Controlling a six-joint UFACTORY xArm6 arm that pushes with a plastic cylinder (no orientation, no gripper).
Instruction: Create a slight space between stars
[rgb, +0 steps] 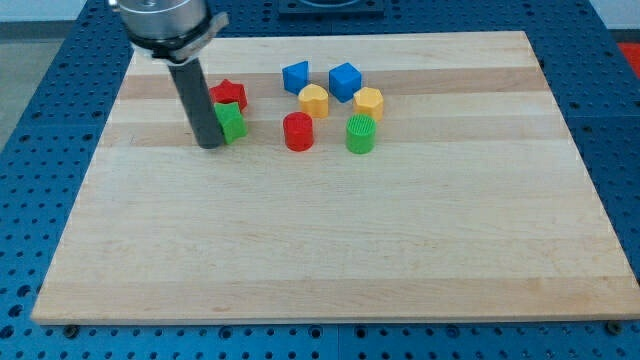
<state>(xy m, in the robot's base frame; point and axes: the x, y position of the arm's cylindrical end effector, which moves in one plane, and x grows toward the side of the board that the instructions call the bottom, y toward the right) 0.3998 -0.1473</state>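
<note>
A red star block (229, 94) sits at the board's upper left, with a green star block (232, 121) touching it just below. My tip (210, 144) rests on the board at the green star's left side, touching or almost touching it. The dark rod partly hides the left edges of both stars.
To the right stand a blue block (295, 76), a blue cube (345, 80), a yellow block (313, 101), a yellow hexagonal block (368, 102), a red cylinder (298, 131) and a green cylinder (361, 133). The wooden board (330, 250) lies on a blue perforated table.
</note>
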